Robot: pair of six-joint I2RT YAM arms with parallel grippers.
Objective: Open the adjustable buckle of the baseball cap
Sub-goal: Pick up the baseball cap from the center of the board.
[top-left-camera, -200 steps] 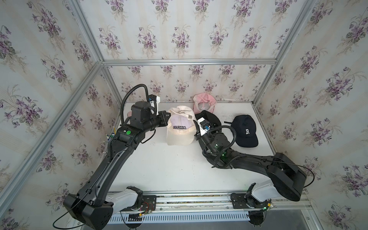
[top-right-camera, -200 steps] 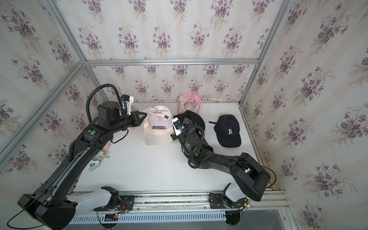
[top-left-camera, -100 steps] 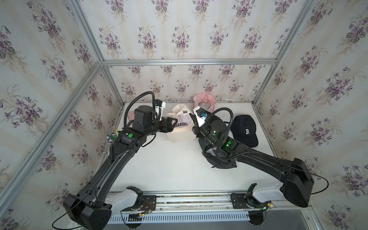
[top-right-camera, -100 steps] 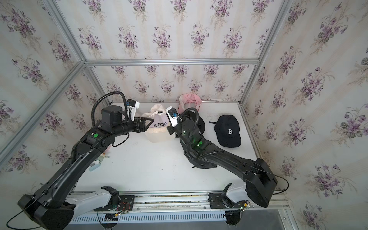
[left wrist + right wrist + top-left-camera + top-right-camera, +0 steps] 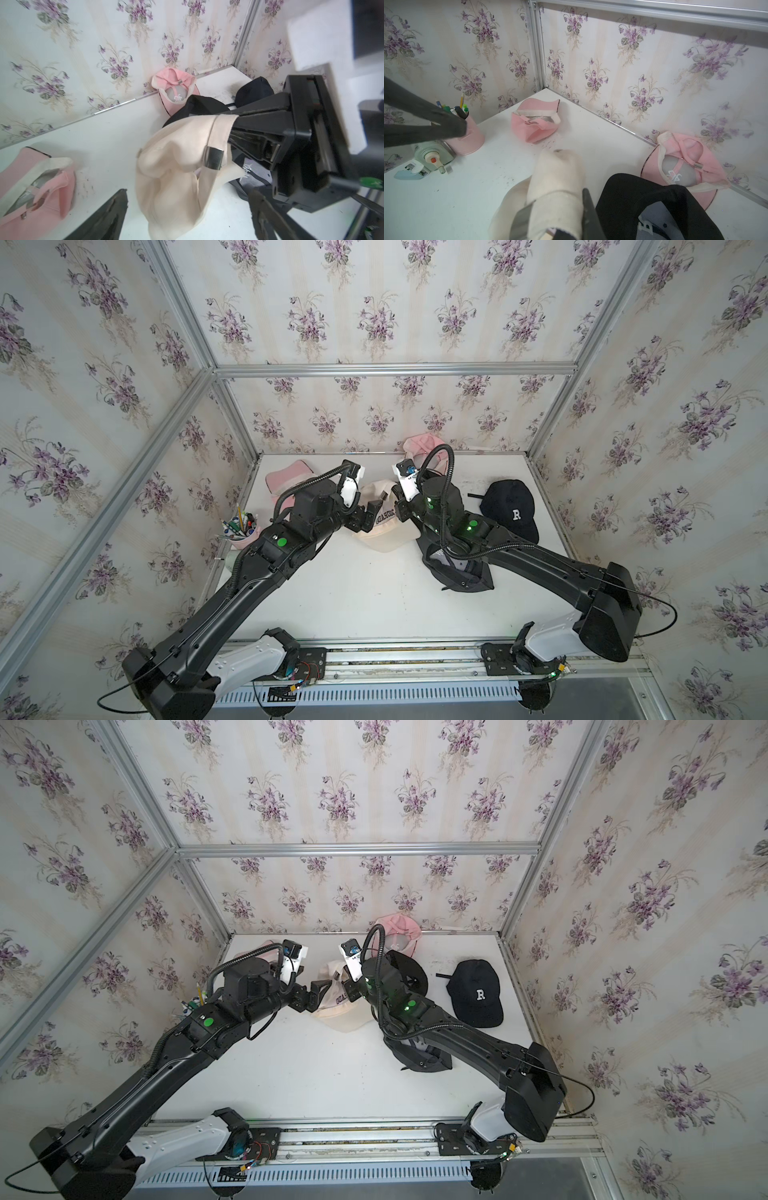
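Clearly, left wrist: buckle (image 5: 214, 159) on cap (image 5: 172, 176) | top views: buckle seemingly hidden

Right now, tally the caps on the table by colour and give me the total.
pink caps: 2
cream cap: 1
dark caps: 3
Total: 6 caps

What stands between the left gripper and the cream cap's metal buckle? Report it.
Nothing visible does. The metal buckle shows unobstructed ahead of the open left gripper. The right gripper, shut on the cream cap at its strap, sits right beside the buckle, not in front of it.
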